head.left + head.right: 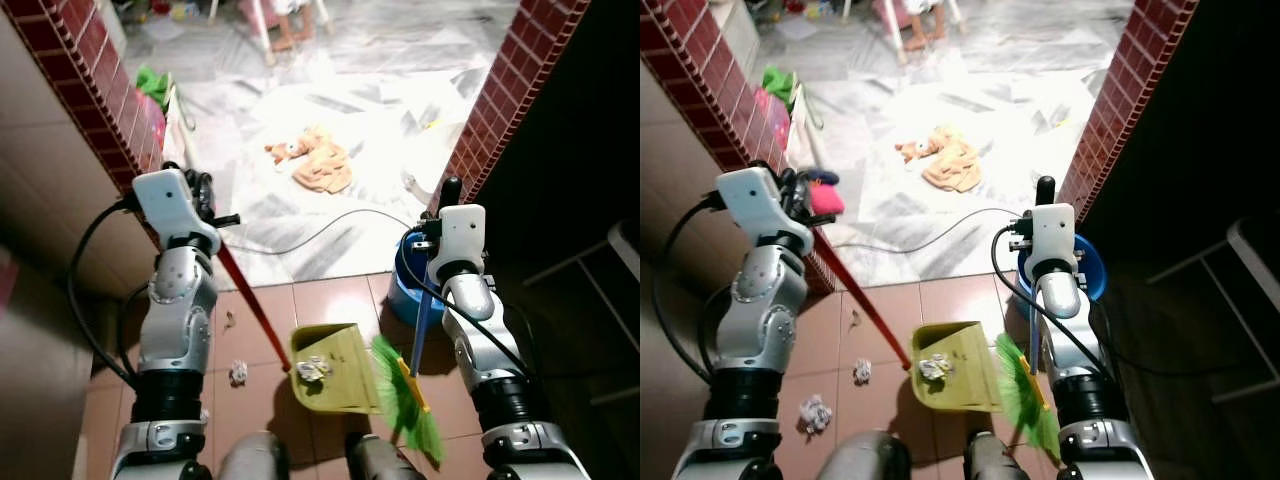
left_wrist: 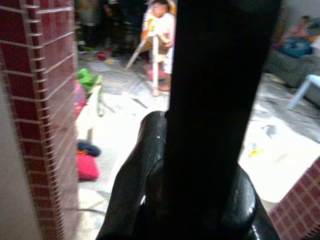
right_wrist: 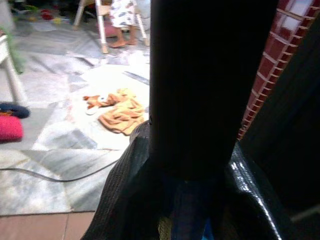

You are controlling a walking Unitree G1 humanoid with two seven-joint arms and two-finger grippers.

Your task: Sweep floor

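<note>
A yellow-green dustpan rests on the brown tiles between my arms, with a crumpled paper wad lying in it. Its red handle slants up to my left gripper, which is shut on the top end. My right gripper is shut on the blue handle of a broom. The broom's green bristles touch the floor just right of the pan. More paper wads lie on the tiles left of the pan.
A blue bucket stands behind the broom by the right brick pillar. A left brick wall flanks the doorway. Beyond, on marble floor, lie a cable and an orange plush toy. A person sits far back.
</note>
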